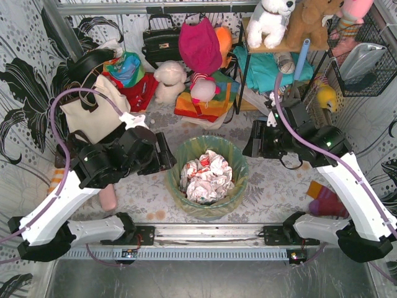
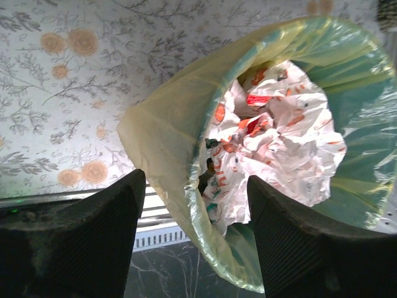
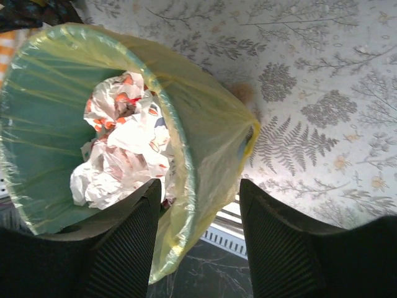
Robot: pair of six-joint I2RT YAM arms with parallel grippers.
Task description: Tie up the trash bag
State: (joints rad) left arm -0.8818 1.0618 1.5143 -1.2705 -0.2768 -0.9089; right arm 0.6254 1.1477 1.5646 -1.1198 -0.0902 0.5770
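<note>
The trash bag (image 1: 231, 197) is a thin yellow-green liner folded over the rim of a round teal bin at the table's middle, with crumpled white-and-red paper (image 1: 206, 176) inside. My left gripper (image 1: 169, 155) is open just left of the bin. In the left wrist view it (image 2: 195, 211) straddles the bag's folded rim (image 2: 167, 124) without touching. My right gripper (image 1: 251, 146) is open at the bin's upper right. In the right wrist view it (image 3: 200, 205) straddles the overhanging bag edge (image 3: 211, 124), one finger (image 3: 124, 248) over the paper (image 3: 124, 149).
Handbags (image 1: 160, 40), a white tote (image 1: 93, 112), plush toys (image 1: 169, 81) and a shelf (image 1: 273, 46) crowd the back. A wire basket (image 1: 366, 62) hangs at right. A pink item (image 1: 107, 198) lies left and a magenta sock-like item right. The metal rail (image 1: 205, 234) runs along the near edge.
</note>
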